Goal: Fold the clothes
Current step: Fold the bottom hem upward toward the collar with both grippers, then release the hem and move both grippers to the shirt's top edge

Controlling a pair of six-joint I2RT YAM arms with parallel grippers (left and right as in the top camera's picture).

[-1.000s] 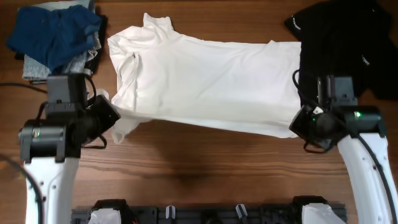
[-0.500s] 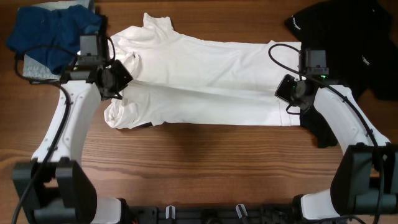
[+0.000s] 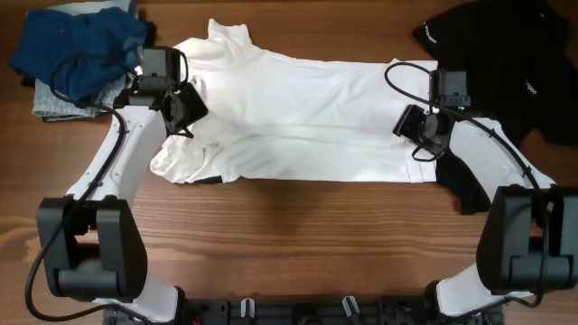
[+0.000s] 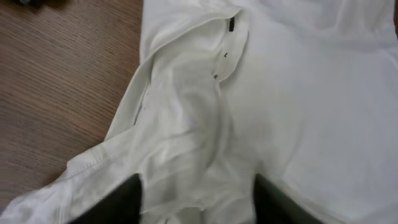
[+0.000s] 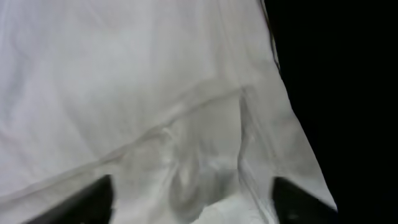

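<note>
Cloth takes up the middle of the wooden table [image 3: 289, 244]: a white T-shirt [image 3: 298, 117] lies stretched from side to side, neck end toward the left arm and hem end toward the right arm. Only plain white shows on it from above. Its near long edge is turned up over the body, leaving a soft crease along the length and a fairly straight lower edge. The left end is bunched, with a rumpled sleeve lump at the near left corner and a small dark patch just beside it.

The left gripper [image 3: 183, 113] hangs over the shirt's left end. In the left wrist view its fingers [image 4: 121, 199] stand apart over wrinkled white fabric [image 4: 298, 112], clamped on nothing, with bare wood [image 4: 56, 81] to one side.

The right gripper [image 3: 417, 135] sits over the shirt's right end. In the right wrist view its fingers [image 5: 93, 196] are also spread wide over the doubled hem [image 5: 124, 81], holding nothing.

A black top [image 3: 506, 45] with small white marks lies at the far right corner, touching the shirt's right edge [image 5: 336, 93]. A heap of blue clothes [image 3: 77, 41] sits at the far left corner.
</note>
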